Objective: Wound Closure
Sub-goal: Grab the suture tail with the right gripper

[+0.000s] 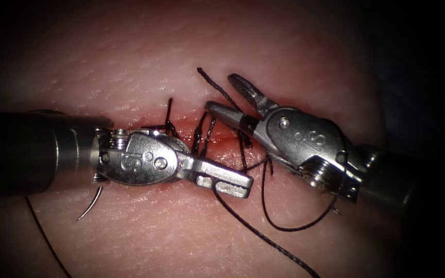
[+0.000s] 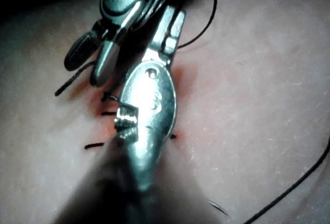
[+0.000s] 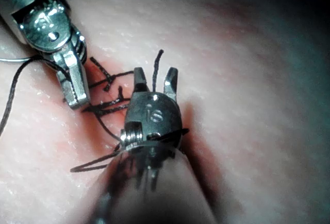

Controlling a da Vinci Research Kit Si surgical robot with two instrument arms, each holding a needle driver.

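Left claw grips thread; right claw gapes empty; needle lies on tissue.

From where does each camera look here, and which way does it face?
Endoscope: above and in front, facing down at the cut. It shows the left claw seemingly shut on thread, the right claw open and empty, and the needle lying on the tissue, left.
Left wrist: looks along the left shaft at the left claw.
Right wrist: looks along the right shaft at the right claw.
Both wrist views share both claws.
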